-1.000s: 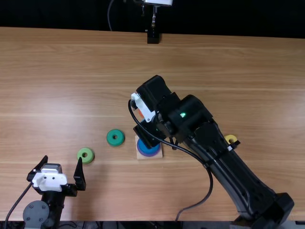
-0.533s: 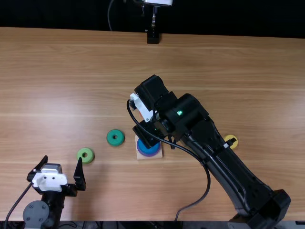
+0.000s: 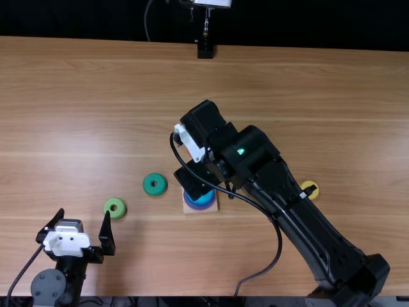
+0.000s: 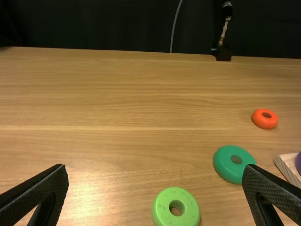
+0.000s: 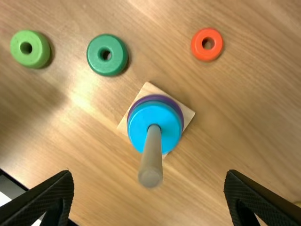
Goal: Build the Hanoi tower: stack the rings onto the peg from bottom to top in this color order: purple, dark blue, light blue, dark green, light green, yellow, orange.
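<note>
Holds right end effector point(image 5: 149, 174) wide, empty above peg point(image 5: 152, 153), top view's middle, likely for clearance; rests left end effector point(image 3: 84, 213) wide, empty, lower left.

Setting: a robotics lab or similar test station, identified by two black jointed robot arms, the left arm point(image 3: 54, 285) and the right arm point(image 3: 313, 230), both stationed at one light brown wooden table point(image 3: 307, 83). A loose black cable point(image 3: 280, 240) looped beside the latter; beyond the far edge were a plain black backdrop point(image 3: 307, 24) and a metal-stemmed fitting point(image 3: 205, 50).
</note>
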Controlling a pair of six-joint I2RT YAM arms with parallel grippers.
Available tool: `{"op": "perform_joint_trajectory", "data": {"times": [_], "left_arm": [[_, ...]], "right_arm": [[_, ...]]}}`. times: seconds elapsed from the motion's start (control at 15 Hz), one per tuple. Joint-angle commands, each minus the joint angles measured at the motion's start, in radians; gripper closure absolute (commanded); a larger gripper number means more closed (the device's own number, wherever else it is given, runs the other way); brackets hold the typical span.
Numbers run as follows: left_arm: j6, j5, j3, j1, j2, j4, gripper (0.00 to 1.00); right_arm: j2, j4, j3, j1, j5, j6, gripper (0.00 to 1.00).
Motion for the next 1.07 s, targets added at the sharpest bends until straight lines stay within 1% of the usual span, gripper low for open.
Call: {"op": "perform_joint_trajectory", "data": {"times": [0.0,0.13,0.2,0.33,0.4,0.47,0.53,0.6,0.73,0.87,1.0], "left_arm": [[0.005,0.011,-0.053,0.007,-0.012,-0.015,0.00],[0.005,0.011,-0.053,0.007,-0.012,-0.015,0.00],[0.005,0.011,-0.053,0.007,-0.012,-0.015,0.00],[0.005,0.011,-0.053,0.007,-0.012,-0.015,0.00],[0.005,0.011,-0.053,0.007,-0.012,-0.015,0.00],[0.005,0.011,-0.053,0.007,-0.012,-0.015,0.00],[0.005,0.011,-0.053,0.007,-0.012,-0.015,0.00],[0.005,0.011,-0.053,0.007,-0.012,-0.015,0.00],[0.005,0.009,-0.053,0.007,-0.012,-0.015,0.00],[0.005,0.011,-0.053,0.007,-0.012,-0.015,0.00],[0.005,0.011,-0.053,0.007,-0.012,-0.015,0.00]], "right_arm": [[0.014,0.046,0.036,0.004,0.010,0.001,0.00],[0.011,0.162,0.027,-0.002,0.011,-0.008,0.00],[0.009,0.209,0.026,-0.024,0.015,-0.010,0.00],[0.000,0.301,0.001,-0.135,0.008,-0.008,0.00],[-0.028,0.336,-0.030,-0.175,0.010,-0.010,0.00],[-0.092,0.368,-0.076,-0.203,0.011,-0.010,0.00],[-0.169,0.412,-0.142,-0.251,0.010,-0.010,0.00],[-0.241,0.484,-0.228,-0.307,0.010,-0.010,0.00],[-0.403,0.688,-0.430,-0.392,0.008,-0.012,0.00],[-0.643,0.955,-0.691,-0.496,0.004,-0.010,0.00],[-0.897,1.213,-0.996,-0.553,0.004,-0.015,0.00]]}}
